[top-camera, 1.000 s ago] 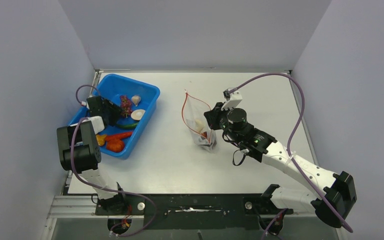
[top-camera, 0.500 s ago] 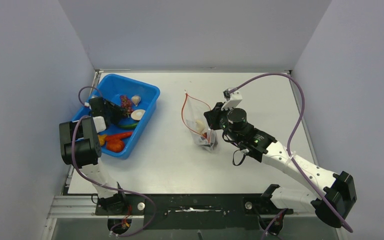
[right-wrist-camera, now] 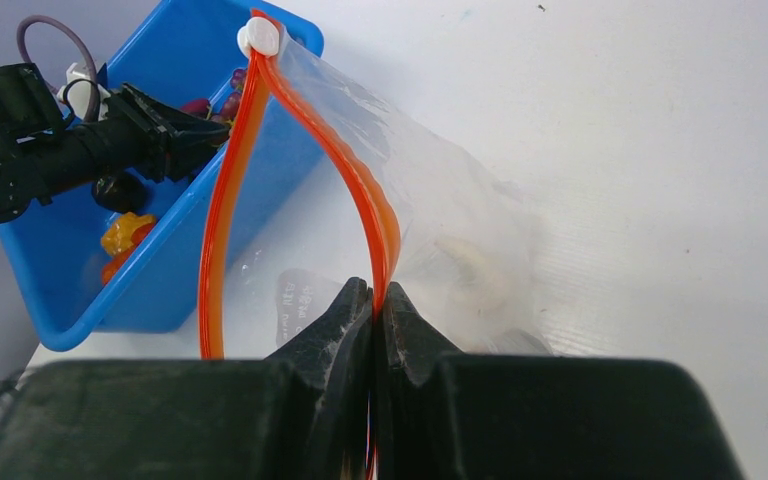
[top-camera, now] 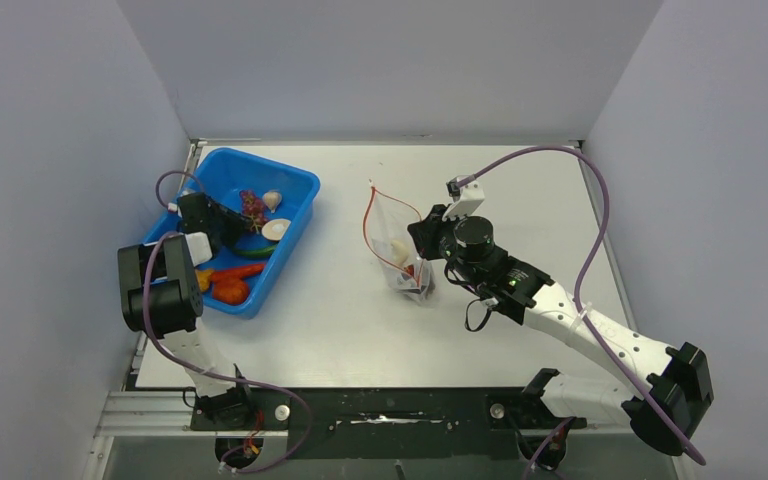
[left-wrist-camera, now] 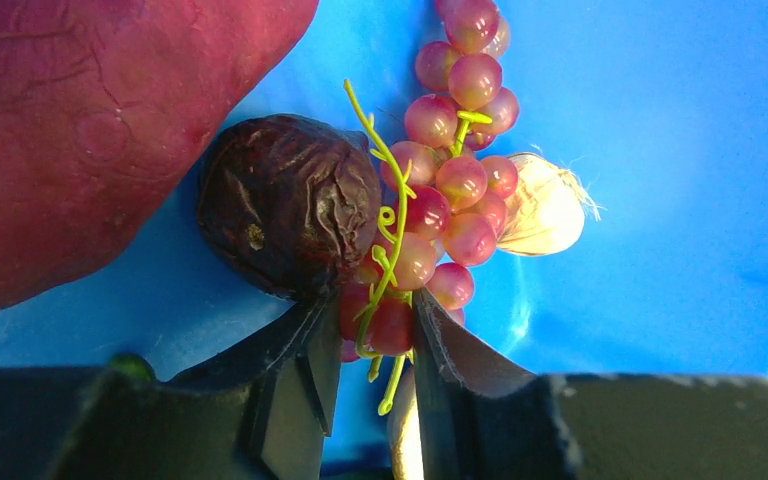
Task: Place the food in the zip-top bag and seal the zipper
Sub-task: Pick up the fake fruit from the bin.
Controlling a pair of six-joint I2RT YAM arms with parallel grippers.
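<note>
The clear zip-top bag (top-camera: 397,240) stands open mid-table, its red zipper (right-wrist-camera: 222,210) gaping in a loop; a white piece (right-wrist-camera: 475,270) lies inside. My right gripper (right-wrist-camera: 372,300) is shut on the bag's red mouth edge and holds it up. My left gripper (left-wrist-camera: 375,325) is down in the blue bin (top-camera: 295,190), closing on the lower end of a purple grape bunch (left-wrist-camera: 450,180). A dark wrinkled piece (left-wrist-camera: 290,205) touches the grapes, a large red piece (left-wrist-camera: 90,130) lies left of it, and a white garlic piece (left-wrist-camera: 550,205) lies right.
The bin also holds orange (top-camera: 228,290), red (top-camera: 240,271), green (top-camera: 252,252) and white (top-camera: 275,229) pieces. The bin stands at the table's left edge; grey walls close in on three sides. A purple cable (top-camera: 590,240) arcs over the right arm.
My left gripper has reached slightly farther into the bin toward the grapes. The right arm and bag have not moved.
</note>
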